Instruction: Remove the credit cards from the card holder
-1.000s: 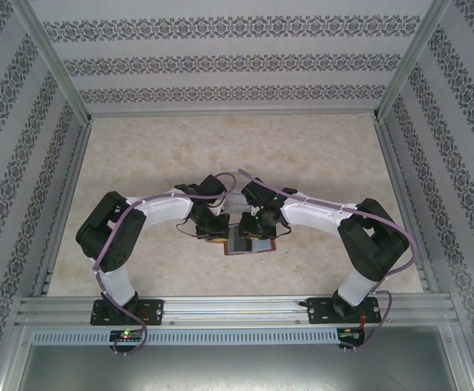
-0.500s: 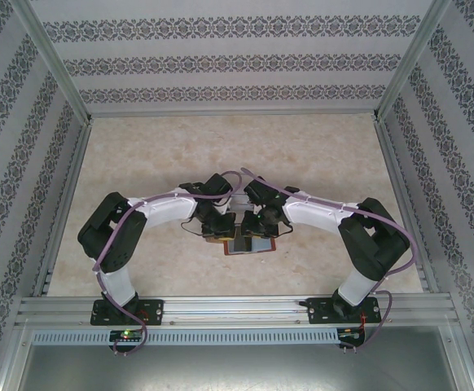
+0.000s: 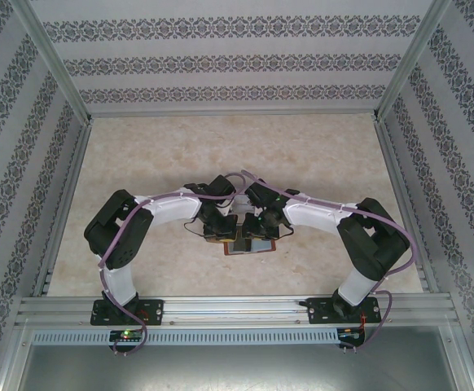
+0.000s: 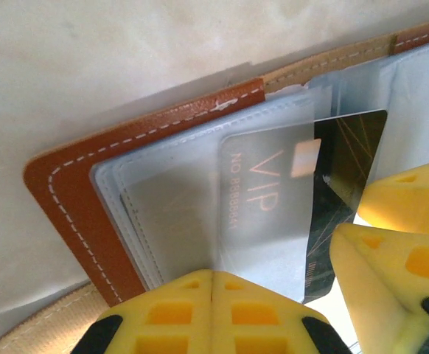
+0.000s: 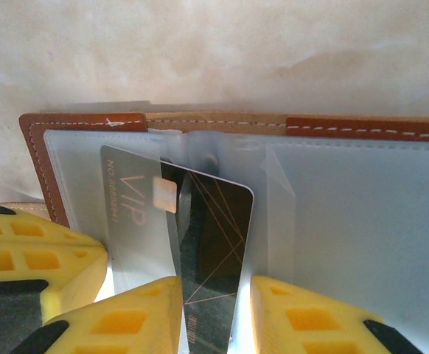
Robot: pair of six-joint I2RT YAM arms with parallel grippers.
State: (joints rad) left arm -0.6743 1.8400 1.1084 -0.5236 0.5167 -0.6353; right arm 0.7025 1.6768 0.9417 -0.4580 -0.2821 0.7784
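Card holder [image 3: 252, 247] of reddish-brown leather lies open and flat on the pale marbled table [image 3: 221, 155], close in front of the two arm bases and between the two wrists. Its frosted bluish-grey sleeves [image 5: 347, 221] face up inside the white-stitched cover. A black credit card [image 5: 214, 243] printed VIP sits at a slight slant on the left page beside the fold, one half still under a sleeve and the other half bare.

The right gripper [image 5: 214, 289] is down on that page with its yellow fingers apart and the card's bare half lying in the gap. Whether the pads press on the card cannot be told. The left gripper [image 4: 213, 310] has its jaws closed together, tips resting on the sleeves just beside the card's covered half. A tan stitched strip [image 4: 325, 63] runs along the cover's far edge.
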